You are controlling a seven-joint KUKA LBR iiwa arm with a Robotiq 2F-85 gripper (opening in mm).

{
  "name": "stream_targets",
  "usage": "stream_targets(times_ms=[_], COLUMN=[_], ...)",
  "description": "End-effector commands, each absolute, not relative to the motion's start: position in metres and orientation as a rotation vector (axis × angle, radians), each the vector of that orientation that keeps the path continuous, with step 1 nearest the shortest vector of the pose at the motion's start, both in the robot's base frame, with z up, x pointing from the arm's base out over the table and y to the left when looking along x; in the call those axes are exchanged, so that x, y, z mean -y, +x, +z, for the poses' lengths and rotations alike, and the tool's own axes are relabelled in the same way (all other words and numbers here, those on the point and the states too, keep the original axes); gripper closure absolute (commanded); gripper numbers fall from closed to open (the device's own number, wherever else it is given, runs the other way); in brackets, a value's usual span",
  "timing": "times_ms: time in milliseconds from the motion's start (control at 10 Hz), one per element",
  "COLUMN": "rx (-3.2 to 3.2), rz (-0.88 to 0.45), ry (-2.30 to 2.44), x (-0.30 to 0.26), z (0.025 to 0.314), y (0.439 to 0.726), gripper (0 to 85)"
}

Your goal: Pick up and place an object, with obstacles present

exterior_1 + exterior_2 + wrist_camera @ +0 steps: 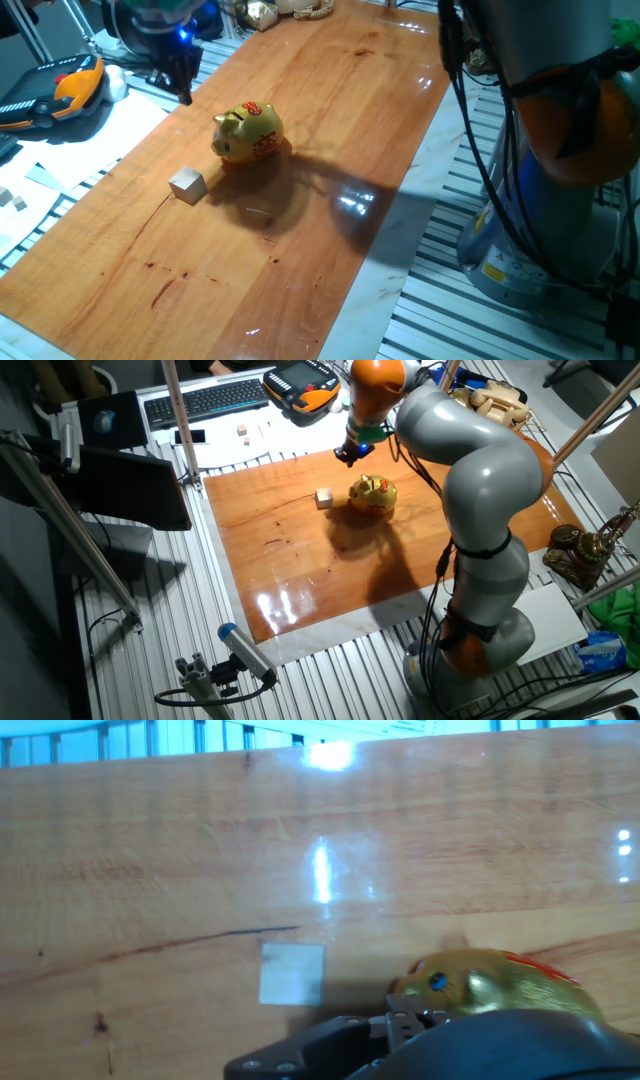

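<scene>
The wooden tabletop (330,130) is being shown from two sides and from the hand. In one fixed view, read from left to right, an orange and black handheld pendant (62,92) is being shown lying off the tabletop beyond its left long edge, with two tiny pale blocks (12,198) lower down on the same side. Next, the gripper (183,86) is being held in the air over the tabletop's left long edge, toward the far end; its fingers are together, and they are being shown only as a dark shape.

The small wooden cube (188,185) is being shown resting flat on the tabletop, near the left long edge and about midway along it. No long axis is presented by a cube; its faces are being seen turned slightly askew to the table edges.

Just to the right of it and a little farther back, apart from it, the golden piggy bank (248,133) is being shown upright, its snout directed toward the near short end. The robot arm's base (545,240) is being shown beyond the right long edge.

In the hand view, the cube (292,973) is being seen beside the pig (490,982).
</scene>
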State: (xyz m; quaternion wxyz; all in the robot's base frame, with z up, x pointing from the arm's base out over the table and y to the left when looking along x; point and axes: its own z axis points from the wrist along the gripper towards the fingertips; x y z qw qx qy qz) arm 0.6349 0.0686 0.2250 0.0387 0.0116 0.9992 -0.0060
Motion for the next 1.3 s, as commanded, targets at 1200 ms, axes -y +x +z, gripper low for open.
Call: stream_targets(times_ms=[1200], rx=[-3.094], rz=[-0.075], ry=[-0.069], x=[-0.051], z=[0.253], y=[0.615], gripper=[85.0])
